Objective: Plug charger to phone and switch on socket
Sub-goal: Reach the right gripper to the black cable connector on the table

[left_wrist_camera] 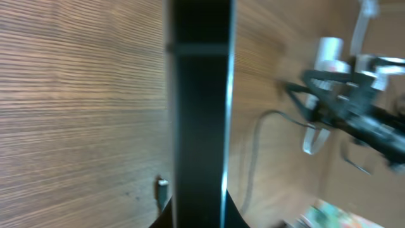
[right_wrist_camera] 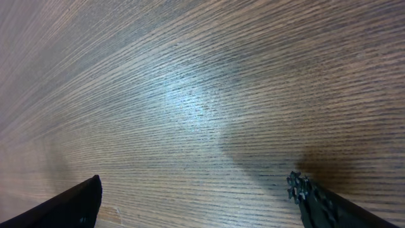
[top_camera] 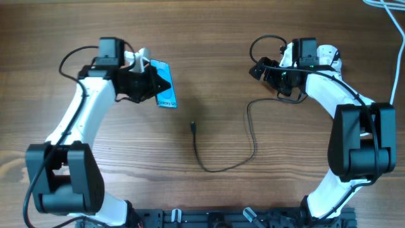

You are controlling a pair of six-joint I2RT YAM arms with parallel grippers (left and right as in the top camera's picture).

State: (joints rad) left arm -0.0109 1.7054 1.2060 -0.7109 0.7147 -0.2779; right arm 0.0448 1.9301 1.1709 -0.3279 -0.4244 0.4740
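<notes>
My left gripper [top_camera: 150, 83] is shut on the phone [top_camera: 166, 87], whose light blue screen shows at the upper left of the table. In the left wrist view the phone [left_wrist_camera: 199, 107] stands edge-on as a dark bar between the jaws [left_wrist_camera: 199, 220]. The charger [top_camera: 253, 136], a thin black cable, loops across the middle and ends in a small connector tip [top_camera: 193, 126], which also shows in the left wrist view [left_wrist_camera: 162, 185]. My right gripper [top_camera: 258, 68] is open and empty over bare wood [right_wrist_camera: 196, 189]. The white socket [top_camera: 327, 53] is mostly hidden under the right arm.
A thicker white cable [top_camera: 387, 16] runs along the table's far right edge. The right arm [left_wrist_camera: 354, 111] shows blurred in the left wrist view. The arm bases stand at the front left and front right.
</notes>
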